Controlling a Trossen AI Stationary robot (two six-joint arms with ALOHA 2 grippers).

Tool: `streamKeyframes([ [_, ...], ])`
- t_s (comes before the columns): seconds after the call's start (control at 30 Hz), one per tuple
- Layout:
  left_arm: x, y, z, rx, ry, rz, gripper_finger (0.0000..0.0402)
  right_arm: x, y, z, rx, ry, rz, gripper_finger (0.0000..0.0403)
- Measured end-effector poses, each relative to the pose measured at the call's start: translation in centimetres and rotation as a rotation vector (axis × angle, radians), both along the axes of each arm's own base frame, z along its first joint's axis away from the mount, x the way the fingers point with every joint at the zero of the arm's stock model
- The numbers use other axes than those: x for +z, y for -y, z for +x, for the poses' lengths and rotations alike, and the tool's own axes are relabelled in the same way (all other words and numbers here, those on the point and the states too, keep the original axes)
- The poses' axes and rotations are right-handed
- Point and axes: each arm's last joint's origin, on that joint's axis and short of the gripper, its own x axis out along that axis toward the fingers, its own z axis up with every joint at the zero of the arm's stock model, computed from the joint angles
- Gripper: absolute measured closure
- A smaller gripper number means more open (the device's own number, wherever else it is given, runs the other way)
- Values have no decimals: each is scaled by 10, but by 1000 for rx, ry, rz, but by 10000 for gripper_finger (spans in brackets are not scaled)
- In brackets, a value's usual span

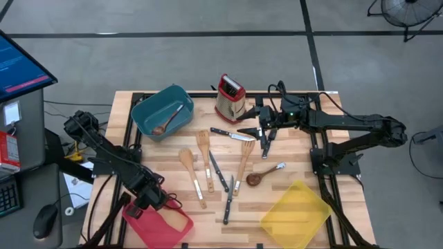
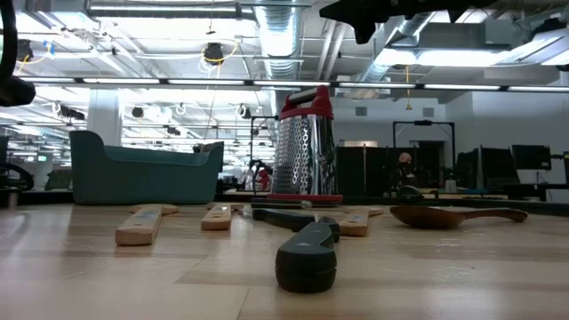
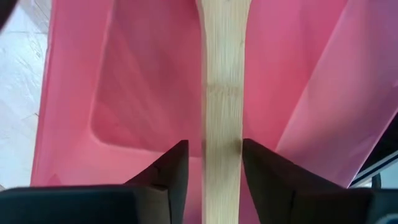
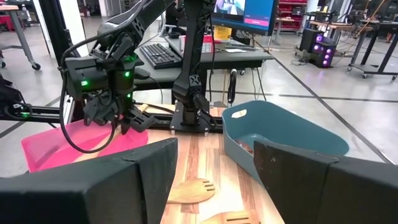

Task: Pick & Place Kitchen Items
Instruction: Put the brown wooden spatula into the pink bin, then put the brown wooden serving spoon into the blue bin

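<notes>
The worktop (image 1: pixel 138 104) is light wood with a black frame. A teal bin (image 1: pixel 163 111) sits near its far left corner. A box grater (image 1: pixel 230 98) with a red top stands upright at the far edge, right of the teal bin. A yellow bin (image 1: pixel 294 215) sits at the near right corner. A red bin (image 1: pixel 158 225) sits at the near left edge, overhanging it. Left of the worktop, a monitor (image 1: pixel 19 66), a keyboard (image 1: pixel 7 197) and a mouse (image 1: pixel 46 220) occupy a desk. A fan (image 1: pixel 407 12) stands on the grey floor (image 1: pixel 208 55) beyond the far right.
</notes>
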Motion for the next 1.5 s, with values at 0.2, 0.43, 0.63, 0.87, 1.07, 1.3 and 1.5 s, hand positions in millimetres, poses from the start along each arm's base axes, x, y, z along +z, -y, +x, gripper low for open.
streamKeyframes([
  [0.2, 8, -8, -8, 44, -28, 22, 232, 0, 0, 0, 0, 0, 0, 182],
  [0.43, 42, -30, -20, 213, 60, -73, 191, 0, 0, 0, 0, 0, 0, 182],
  [0.63, 64, -56, -23, 323, 239, -98, 182, 0, 0, 0, -3, -1, 24, 182],
  [0.87, 78, -72, -4, 165, 607, -32, 180, 0, 0, 0, -3, -3, 27, 182],
  [1.07, 84, -85, 29, 6, 873, 116, 178, 0, 0, 0, -3, -3, 27, 182],
  [1.3, 67, -114, 64, 50, 836, 89, 178, 0, 0, 0, -3, -3, 27, 182],
  [1.5, 41, -120, 85, -103, 759, 74, 178, 0, 0, 0, -3, -4, 27, 182],
])
